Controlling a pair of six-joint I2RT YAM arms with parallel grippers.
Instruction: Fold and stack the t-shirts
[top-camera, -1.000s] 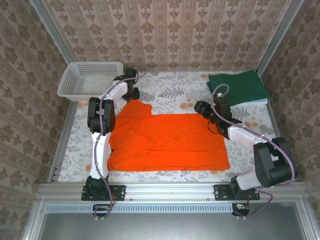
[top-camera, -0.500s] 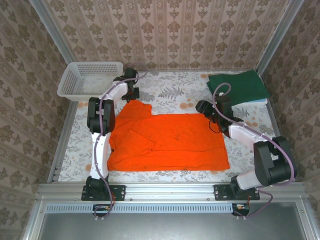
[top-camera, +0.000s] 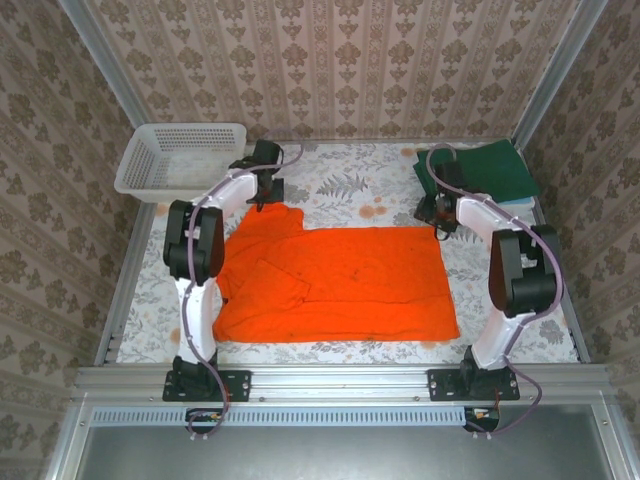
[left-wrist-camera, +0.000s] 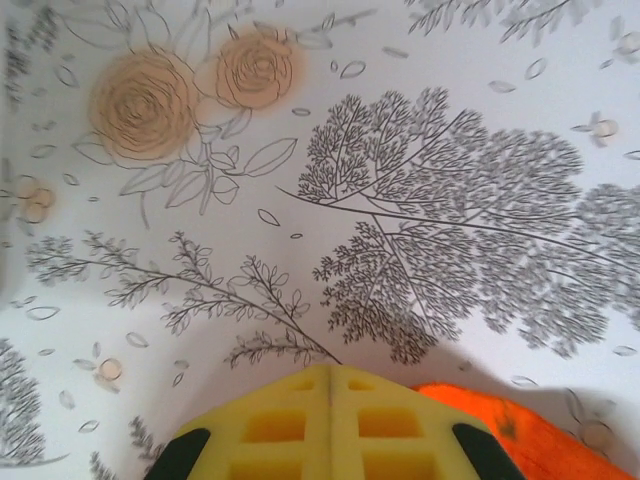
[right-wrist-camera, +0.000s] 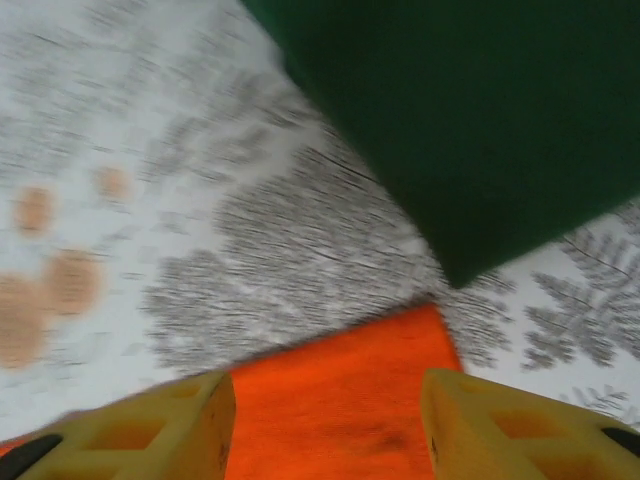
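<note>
The bright orange t-shirt (top-camera: 335, 280) lies spread flat on the table's middle, one sleeve folded in at the left. The dark green t-shirt (top-camera: 478, 172) sits folded at the back right. My left gripper (top-camera: 262, 192) is at the orange shirt's far left corner, its yellow fingers (left-wrist-camera: 300, 420) pressed shut. An orange cloth edge (left-wrist-camera: 500, 420) shows just right of them, and I cannot tell if any is pinched. My right gripper (right-wrist-camera: 328, 400) is open above the orange shirt's far right corner (right-wrist-camera: 350, 390), one finger on each side. The green shirt (right-wrist-camera: 480, 110) lies just beyond.
A white lattice basket (top-camera: 175, 158) stands at the back left corner. A pale blue item (top-camera: 515, 203) peeks out under the green shirt. The floral tablecloth (top-camera: 345, 180) is bare between the two grippers. A metal rail (top-camera: 330, 382) runs along the near edge.
My right arm swung back and right to the orange shirt's far right corner, its jaws narrowing. My left gripper closed at the far left corner and shifted slightly right.
</note>
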